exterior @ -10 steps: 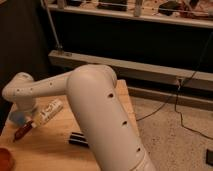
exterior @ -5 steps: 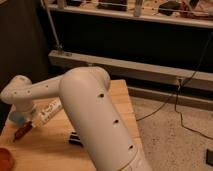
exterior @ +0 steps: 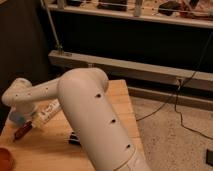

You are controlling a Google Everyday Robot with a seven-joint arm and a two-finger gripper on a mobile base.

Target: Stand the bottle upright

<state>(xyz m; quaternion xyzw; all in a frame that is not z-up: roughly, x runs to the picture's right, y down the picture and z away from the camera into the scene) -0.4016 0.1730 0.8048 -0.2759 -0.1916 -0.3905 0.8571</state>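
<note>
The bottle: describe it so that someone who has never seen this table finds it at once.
Look at the wooden table and the big white arm reaching left across it; the gripper is out of sight past the arm's left end. Just under the forearm, the bottle lies on its side. It is white and oblong with dark print, unlike the reddish-brown stick and blue block beside it.

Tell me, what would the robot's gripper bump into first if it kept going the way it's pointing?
The gripper is hidden behind the arm's bent end at the left, above the table. That end seems to point down, so probably the blue sponge first, though depth is unclear.
</note>
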